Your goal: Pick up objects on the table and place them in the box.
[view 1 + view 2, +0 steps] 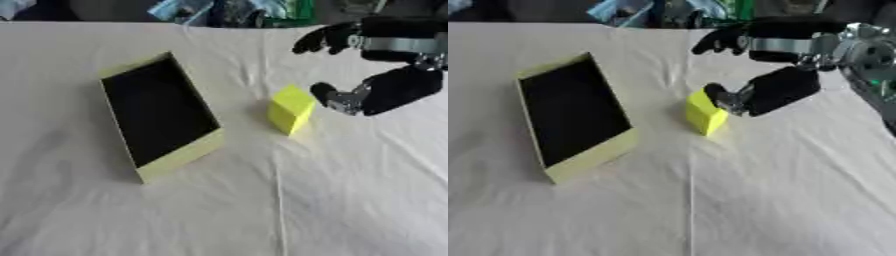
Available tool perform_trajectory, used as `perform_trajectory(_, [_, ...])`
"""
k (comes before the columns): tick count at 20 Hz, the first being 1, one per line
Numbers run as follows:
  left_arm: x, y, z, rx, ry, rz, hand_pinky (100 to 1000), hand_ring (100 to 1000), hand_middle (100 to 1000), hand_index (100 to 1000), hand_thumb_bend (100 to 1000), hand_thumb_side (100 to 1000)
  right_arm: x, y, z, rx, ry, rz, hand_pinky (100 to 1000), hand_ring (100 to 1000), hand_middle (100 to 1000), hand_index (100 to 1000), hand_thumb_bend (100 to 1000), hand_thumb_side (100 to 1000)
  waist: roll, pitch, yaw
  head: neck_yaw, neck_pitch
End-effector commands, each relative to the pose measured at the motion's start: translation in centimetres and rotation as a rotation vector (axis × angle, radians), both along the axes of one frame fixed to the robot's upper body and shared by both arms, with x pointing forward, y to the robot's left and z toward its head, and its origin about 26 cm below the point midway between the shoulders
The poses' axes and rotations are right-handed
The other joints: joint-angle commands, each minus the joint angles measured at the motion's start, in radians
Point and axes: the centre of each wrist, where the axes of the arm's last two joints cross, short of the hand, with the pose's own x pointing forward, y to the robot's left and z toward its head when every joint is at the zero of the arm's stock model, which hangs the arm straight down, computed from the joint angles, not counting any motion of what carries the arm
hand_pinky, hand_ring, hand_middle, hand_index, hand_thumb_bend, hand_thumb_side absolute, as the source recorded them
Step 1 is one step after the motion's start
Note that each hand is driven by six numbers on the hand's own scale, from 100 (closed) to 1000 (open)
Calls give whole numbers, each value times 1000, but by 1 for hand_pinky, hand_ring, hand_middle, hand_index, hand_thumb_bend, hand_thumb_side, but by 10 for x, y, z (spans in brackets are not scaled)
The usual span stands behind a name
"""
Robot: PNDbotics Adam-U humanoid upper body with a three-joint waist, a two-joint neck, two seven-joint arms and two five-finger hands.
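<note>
A yellow block [290, 109] stands on the white cloth in the middle of the table. My right hand [389, 75] reaches in from the upper right, open, with its thumb [325, 94] well above the block and its fingers [317, 40] spread above and behind the block. The thumb does not touch the block. The box [179, 157], yellow-walled with a dark inside, lies slanted to the left of the block and looks empty. My left hand shows in neither view.
A white wrinkled cloth [332, 200] covers the whole table. Blue, green and dark clutter [227, 11] lies along the far edge, beyond the cloth.
</note>
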Motion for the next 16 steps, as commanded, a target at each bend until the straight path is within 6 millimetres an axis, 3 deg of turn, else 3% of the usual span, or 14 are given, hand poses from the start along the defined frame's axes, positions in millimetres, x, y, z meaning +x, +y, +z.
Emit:
perform_trajectory(1, [-1, -1, 9, 22, -29, -13, 551, 682, 740, 761, 100, 562, -2, 1, 6, -27, -21, -16, 916, 980, 984, 1000, 100, 773, -10, -15, 0, -1, -9])
perform_trajectory(2, [-1, -1, 9, 22, -29, -14, 551, 682, 739, 760, 100, 562, 0, 1, 4, -33, -25, -26, 908, 974, 977, 1000, 100, 826, -10, -15, 0, -1, -10])
perform_trajectory(6, [-1, -2, 10, 24, -29, -18, 551, 682, 737, 757, 100, 562, 9, 0, -4, -58, -38, -60, 892, 960, 957, 1000, 100, 894, -11, -13, 0, 1, -12])
perform_trajectory(16, [0, -3, 11, 30, -29, -30, 549, 679, 729, 746, 100, 561, 36, -1, -26, -128, -58, -124, 877, 952, 950, 1000, 100, 934, -13, -6, 2, -3, -18])
